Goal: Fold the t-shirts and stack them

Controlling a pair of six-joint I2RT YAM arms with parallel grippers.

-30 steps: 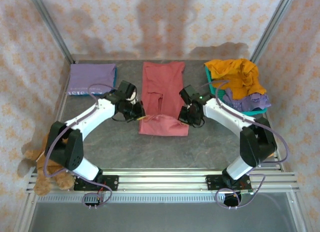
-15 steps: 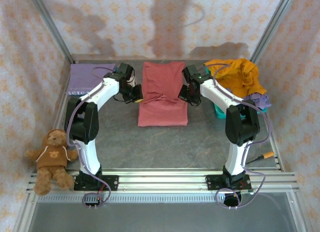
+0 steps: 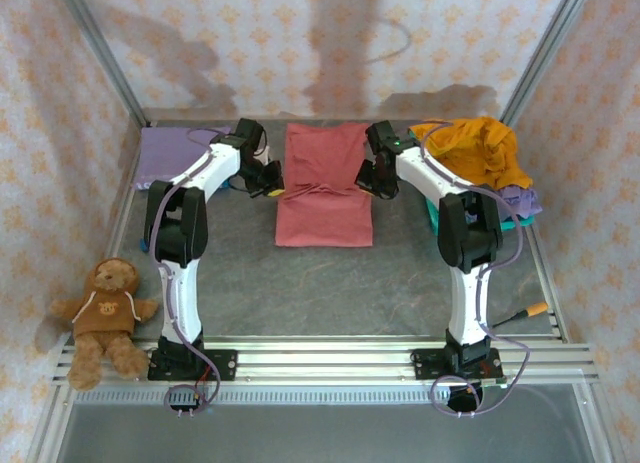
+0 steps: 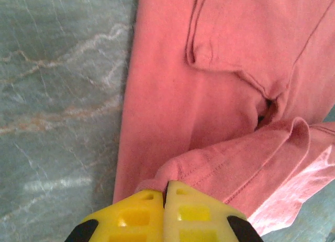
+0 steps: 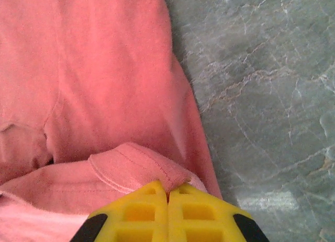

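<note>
Red t-shirt (image 3: 324, 218) hem farther back, lengthwise near-to-far

Soft, even light from above fills the overhead view, bright without harsh contrast, throwing broad, blurred shadows across the patterned back wall (image 3: 340, 43) and a fainter one to the left of the teddy bear (image 3: 108, 308). In the wrist views pale patches of glare lie on the marbled table (image 4: 57, 184). The folds and stitching of the dusty red t-shirt (image 4: 209, 122) read clear under flat light, while the yellow fingers (image 4: 131, 218) at the bottom edge go soft and out of focus.
</note>
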